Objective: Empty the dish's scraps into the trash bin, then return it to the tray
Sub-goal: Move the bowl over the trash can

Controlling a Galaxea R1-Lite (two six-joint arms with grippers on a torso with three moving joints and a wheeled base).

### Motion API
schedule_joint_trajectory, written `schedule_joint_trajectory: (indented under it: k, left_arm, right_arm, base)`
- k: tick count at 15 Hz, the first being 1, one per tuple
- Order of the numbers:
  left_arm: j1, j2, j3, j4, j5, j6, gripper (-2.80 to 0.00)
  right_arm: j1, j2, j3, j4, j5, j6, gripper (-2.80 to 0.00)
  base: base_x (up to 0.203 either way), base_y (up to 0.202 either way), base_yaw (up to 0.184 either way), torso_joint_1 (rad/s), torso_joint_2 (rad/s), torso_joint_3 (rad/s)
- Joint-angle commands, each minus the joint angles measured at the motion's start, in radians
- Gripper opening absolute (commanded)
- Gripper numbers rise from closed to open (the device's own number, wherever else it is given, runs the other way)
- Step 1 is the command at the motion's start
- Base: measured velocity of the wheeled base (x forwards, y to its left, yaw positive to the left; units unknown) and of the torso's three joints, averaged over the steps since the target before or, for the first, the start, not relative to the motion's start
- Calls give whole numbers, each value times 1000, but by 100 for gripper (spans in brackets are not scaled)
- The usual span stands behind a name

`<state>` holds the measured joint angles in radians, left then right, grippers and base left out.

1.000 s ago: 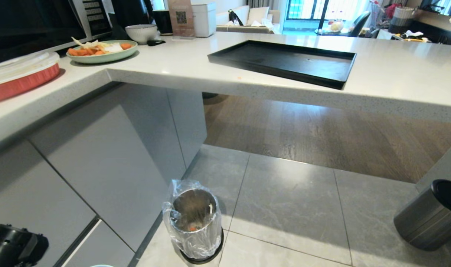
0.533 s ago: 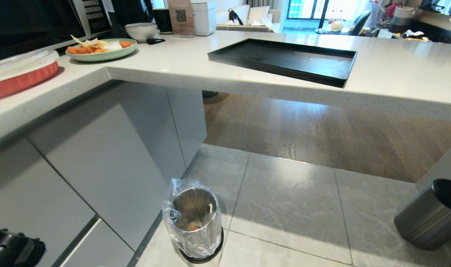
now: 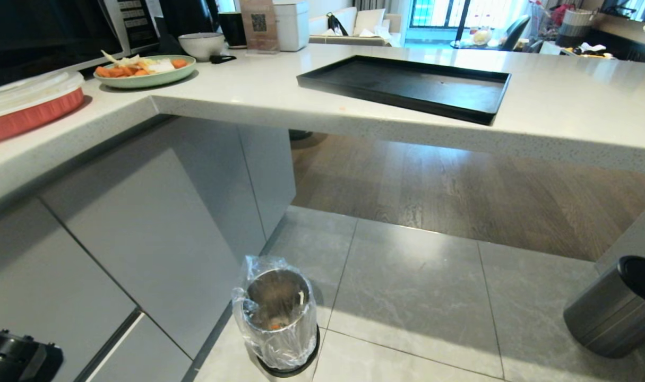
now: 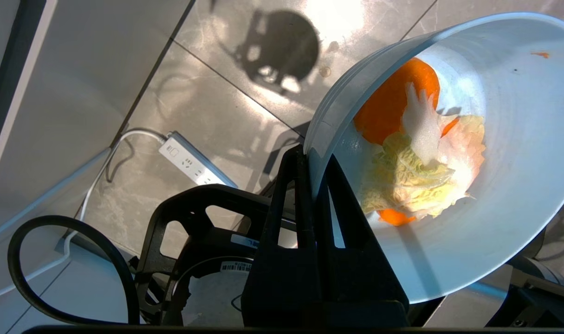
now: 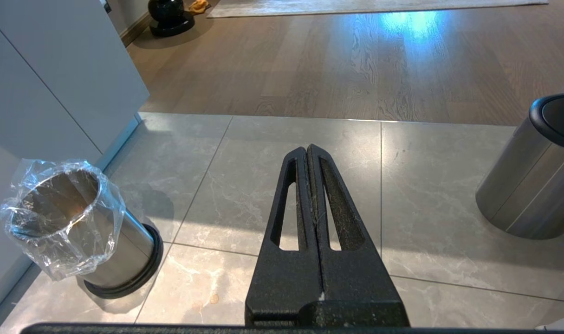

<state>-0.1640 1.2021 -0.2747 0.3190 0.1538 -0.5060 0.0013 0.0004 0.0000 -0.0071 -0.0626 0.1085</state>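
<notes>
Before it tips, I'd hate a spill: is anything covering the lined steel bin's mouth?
Nothing visible does. The trash bin stands open-topped on the floor tiles, its liner folded back over the rim. The left gripper holds the dish, scraps inside.

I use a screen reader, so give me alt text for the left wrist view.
The left hand pinches the rim of the dish, which still holds the scraps. Below lie grey floor tiles and a white power strip.
</notes>
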Motion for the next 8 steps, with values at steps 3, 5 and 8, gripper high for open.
schedule_joint_trajectory:
  k: [3,5,8]
  left_arm:
    - [0,1,-1,2,0,0,-280]
    - [0,1,0,3,-1,-2,-280]
    - [0,2,0,2,-7,0,-280]
  right_arm:
    - [0,1,0,-1,0,0,-280]
    - [0,1,0,-1,0,0,-280]
    - [0,0,0,-1,0,0,-280]
  base:
    - [0,0,0,0,0,0]
    - [0,0,0,0,0,0]
    - [0,0,0,0,0,0]
